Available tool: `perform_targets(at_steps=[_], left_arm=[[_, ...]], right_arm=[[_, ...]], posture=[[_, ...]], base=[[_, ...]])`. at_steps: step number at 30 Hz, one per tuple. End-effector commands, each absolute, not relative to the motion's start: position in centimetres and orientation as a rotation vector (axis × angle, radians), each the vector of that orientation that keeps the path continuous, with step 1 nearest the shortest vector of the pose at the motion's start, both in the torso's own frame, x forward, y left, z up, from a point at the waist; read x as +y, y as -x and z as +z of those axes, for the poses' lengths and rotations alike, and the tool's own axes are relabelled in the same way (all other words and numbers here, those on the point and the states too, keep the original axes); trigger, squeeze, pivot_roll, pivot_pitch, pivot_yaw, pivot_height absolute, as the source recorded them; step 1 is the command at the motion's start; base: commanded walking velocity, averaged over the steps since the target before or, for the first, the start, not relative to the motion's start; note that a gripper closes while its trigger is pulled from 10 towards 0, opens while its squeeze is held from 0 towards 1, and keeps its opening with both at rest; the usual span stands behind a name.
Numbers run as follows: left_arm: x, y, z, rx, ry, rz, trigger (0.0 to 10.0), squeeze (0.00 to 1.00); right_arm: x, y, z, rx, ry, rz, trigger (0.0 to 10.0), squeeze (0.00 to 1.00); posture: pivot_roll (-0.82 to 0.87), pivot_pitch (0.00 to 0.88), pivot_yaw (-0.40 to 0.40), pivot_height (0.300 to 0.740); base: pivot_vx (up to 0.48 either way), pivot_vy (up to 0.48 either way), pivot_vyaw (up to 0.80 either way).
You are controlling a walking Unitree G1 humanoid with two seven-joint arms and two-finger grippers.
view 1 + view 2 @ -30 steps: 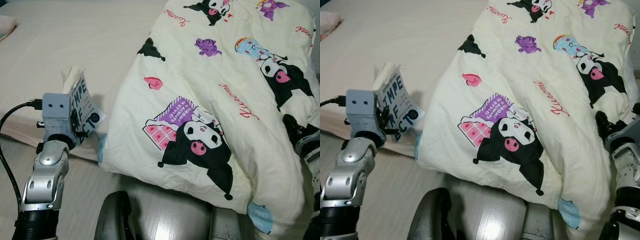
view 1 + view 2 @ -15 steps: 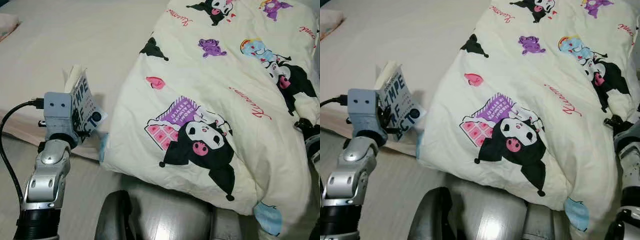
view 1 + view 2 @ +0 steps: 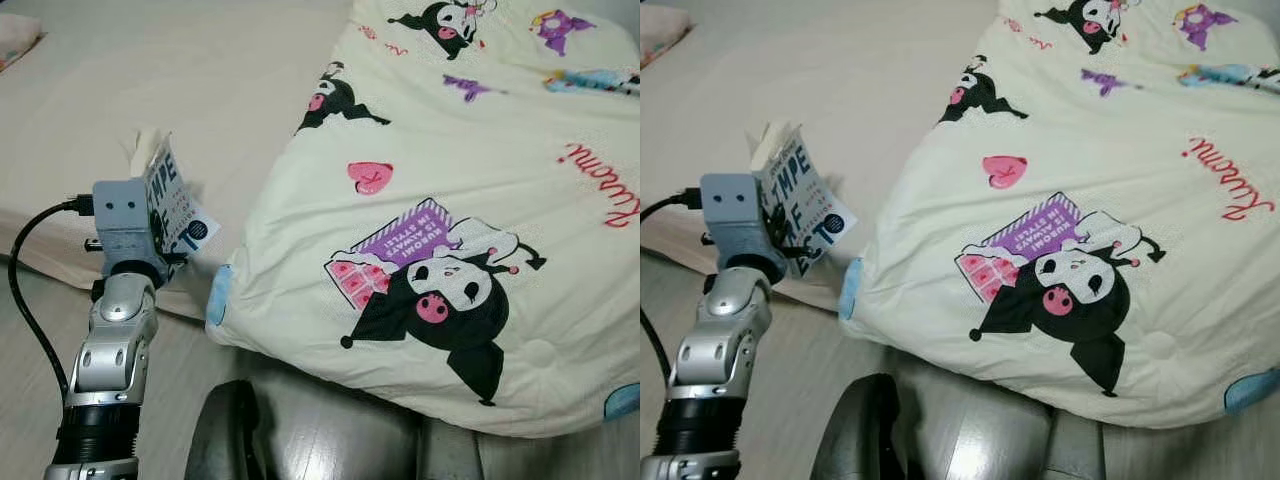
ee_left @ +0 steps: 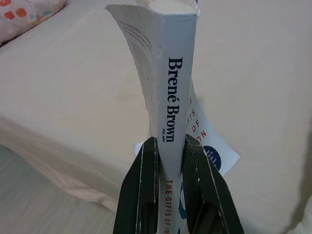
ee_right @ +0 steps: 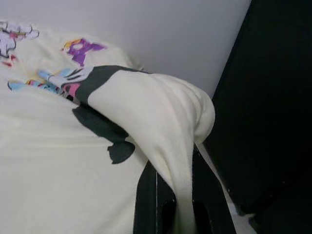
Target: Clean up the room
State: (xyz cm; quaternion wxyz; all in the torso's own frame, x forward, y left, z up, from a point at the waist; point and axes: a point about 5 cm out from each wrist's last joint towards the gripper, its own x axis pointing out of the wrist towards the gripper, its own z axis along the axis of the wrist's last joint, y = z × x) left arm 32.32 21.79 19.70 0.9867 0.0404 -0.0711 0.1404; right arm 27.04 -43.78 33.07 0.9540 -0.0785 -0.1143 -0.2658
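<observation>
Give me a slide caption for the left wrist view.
Left gripper clamps a Brené Brown paperback by its spine above the bed.

A white paperback book with bold dark cover lettering (image 3: 173,197) stands nearly upright at the near left, over the near edge of the bed, its pale spine printed "Brené Brown" and its pages slightly fanned at the top. It is pinched at its lower part between two black fingers. A cream quilted blanket printed with black-and-pink cartoon characters, hearts and red script (image 3: 450,210) lies spread over the right side of the bed, its near edge hanging over the side; a fold of it (image 5: 161,122) is pinched up at the far right.
</observation>
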Motion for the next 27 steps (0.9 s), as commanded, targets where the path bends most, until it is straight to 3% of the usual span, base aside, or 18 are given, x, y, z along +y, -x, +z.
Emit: perform_targets(at_steps=[1, 2, 3, 4, 5, 6, 7, 8, 9, 17, 22, 27], left_arm=[[21.6, -32.4, 18.5, -0.099, -0.064, 0.284, 10.0, 0.0], [21.6, -32.4, 18.5, -0.099, -0.064, 0.284, 10.0, 0.0], [21.6, -32.4, 18.4, -0.102, -0.062, 0.287, 10.0, 0.0], [21.6, -32.4, 18.4, -0.104, -0.059, 0.291, 10.0, 0.0], [21.6, -32.4, 18.4, -0.104, -0.059, 0.291, 10.0, 0.0], [21.6, -32.3, 18.3, -0.105, -0.056, 0.296, 10.0, 0.0], [21.7, -32.3, 18.3, -0.106, -0.054, 0.301, 10.0, 0.0], [21.7, -32.3, 18.3, -0.107, -0.053, 0.304, 10.0, 0.0], [21.7, -32.2, 18.3, -0.107, -0.053, 0.306, 10.0, 0.0], [22.2, -32.3, 18.3, -0.115, -0.058, 0.317, 10.0, 0.0], [22.3, -32.6, 18.3, -0.127, -0.049, 0.334, 10.0, 0.0], [22.2, -33.0, 18.5, -0.14, -0.033, 0.343, 10.0, 0.0]], right_arm=[[-43.9, -27.0, 33.1, -0.218, 0.186, -0.544, 0.0, 0.0], [-43.9, -27.0, 33.1, -0.218, 0.186, -0.544, 0.0, 0.0], [-43.5, -27.7, 32.0, -0.169, 0.173, -0.515, 3.3, 0.0], [-43.0, -28.3, 30.5, -0.111, 0.165, -0.49, 9.3, 0.0], [-43.0, -28.3, 30.5, -0.111, 0.165, -0.49, 9.3, 0.0], [-42.4, -28.8, 28.8, -0.05, 0.152, -0.47, 10.0, 0.0], [-41.9, -29.1, 26.8, 0.014, 0.134, -0.464, 10.0, 0.07], [-41.7, -29.3, 25.6, 0.053, 0.124, -0.465, 10.0, 0.07], [-41.5, -29.2, 24.3, 0.092, 0.133, -0.48, 10.0, 1.0], [-43.5, -27.5, 22.2, 0.216, 0.234, -0.67, 10.0, 1.0], [-45.6, -25.3, 22.1, 0.356, 0.419, -0.781, 10.0, 1.0], [-46.0, -24.9, 22.0, 0.351, 0.382, -0.799, 10.0, 1.0]], posture=[[-0.07, 0.222, 0.038, 0.5], [-0.07, 0.222, 0.038, 0.5], [-0.07, 0.222, 0.033, 0.5], [-0.07, 0.221, 0.033, 0.5], [-0.07, 0.221, 0.033, 0.5], [-0.06, 0.22, 0.029, 0.5], [-0.06, 0.221, 0.027, 0.5], [-0.06, 0.22, 0.027, 0.5], [-0.05, 0.219, 0.027, 0.5], [-0.06, 0.213, 0.023, 0.5], [-0.08, 0.192, 0.009, 0.5], [-0.08, 0.171, 0.0, 0.5]], base=[[0.0, 0.0, 0.0], [0.0, 0.0, 0.0], [0.0, 0.0, 0.0], [0.0, 0.0, 0.0], [0.0, 0.0, 0.0], [0.0, 0.0, 0.0], [0.0, 0.0, 0.0], [0.0, 0.0, 0.0], [0.0, 0.0, 0.0], [0.0, 0.0, 0.0], [0.0, 0.0, 0.0], [0.0, 0.0, 0.0]])
